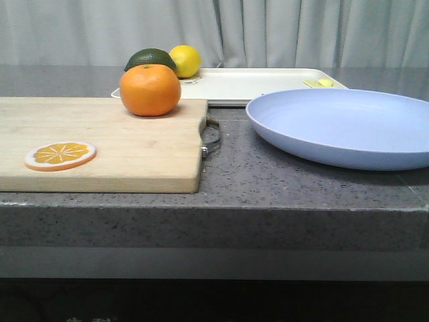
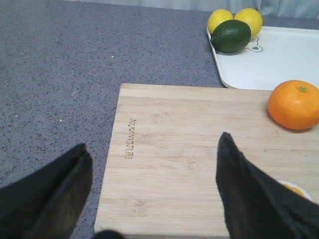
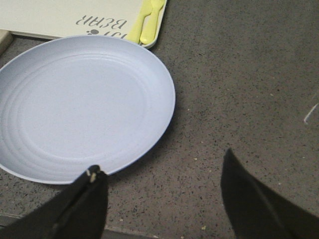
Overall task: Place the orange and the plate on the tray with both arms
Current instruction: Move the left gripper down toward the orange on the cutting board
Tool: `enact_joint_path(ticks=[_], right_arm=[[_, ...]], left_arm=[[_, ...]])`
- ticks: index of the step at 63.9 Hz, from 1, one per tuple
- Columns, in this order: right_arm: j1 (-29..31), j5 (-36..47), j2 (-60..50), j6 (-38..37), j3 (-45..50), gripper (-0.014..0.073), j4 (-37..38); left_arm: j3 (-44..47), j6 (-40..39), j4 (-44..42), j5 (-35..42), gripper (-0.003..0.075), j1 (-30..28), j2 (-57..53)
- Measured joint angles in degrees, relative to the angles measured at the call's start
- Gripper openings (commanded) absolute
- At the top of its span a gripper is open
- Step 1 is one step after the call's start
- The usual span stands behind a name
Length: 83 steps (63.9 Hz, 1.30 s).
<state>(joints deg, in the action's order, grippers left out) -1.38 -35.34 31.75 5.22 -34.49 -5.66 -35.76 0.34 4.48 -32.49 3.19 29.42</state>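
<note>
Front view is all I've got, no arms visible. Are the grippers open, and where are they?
Observer: Both open. The left gripper hovers over the wooden cutting board, holding nothing; the orange lies ahead of it, off to one side.
Operator: Right one?
Observer: The right gripper is over bare countertop at the near rim of the plate, not touching it.
Operator: I see one lemon behind the orange. Anything else back there?
Observer: Two lemons, side by side at the tray corner, with a dark green avocado in front of them.
Operator: What's the yellow bit on the tray?
Observer: Looks like small yellow utensils lying at the tray's edge beside the plate.
</note>
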Motion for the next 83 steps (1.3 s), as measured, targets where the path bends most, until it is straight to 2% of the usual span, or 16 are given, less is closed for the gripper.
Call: enact_joint_path(ticks=[10,20,43,59,71,83], right_arm=[[0.0,0.0,0.0,0.0,0.0,0.0571,0.0],[0.0,0.0,0.0,0.0,0.0,0.0571,0.0],[0.0,0.0,0.0,0.0,0.0,0.0571,0.03],[0.0,-0.11,0.0,0.0,0.0,0.0571,0.03],[0.0,-0.32,0.0,0.0,0.0,0.0571,0.03],[0.0,-0.4,0.0,0.0,0.0,0.0571,0.12]], left_arm=[[-1.64,1.91,0.22,0.22,0.058,4.42,3.82],[-5.62,3.05,0.35,1.72,0.058,12.32,10.68],[-17.92,3.25,-1.81,2.27,0.058,25.32,32.78],[-28.59,3.25,-3.68,2.27,0.0585,28.22,47.81],[-36.49,3.25,-4.48,0.77,0.0661,28.22,57.04],[-42.24,3.25,-4.48,0.01,0.0664,28.22,64.2]])
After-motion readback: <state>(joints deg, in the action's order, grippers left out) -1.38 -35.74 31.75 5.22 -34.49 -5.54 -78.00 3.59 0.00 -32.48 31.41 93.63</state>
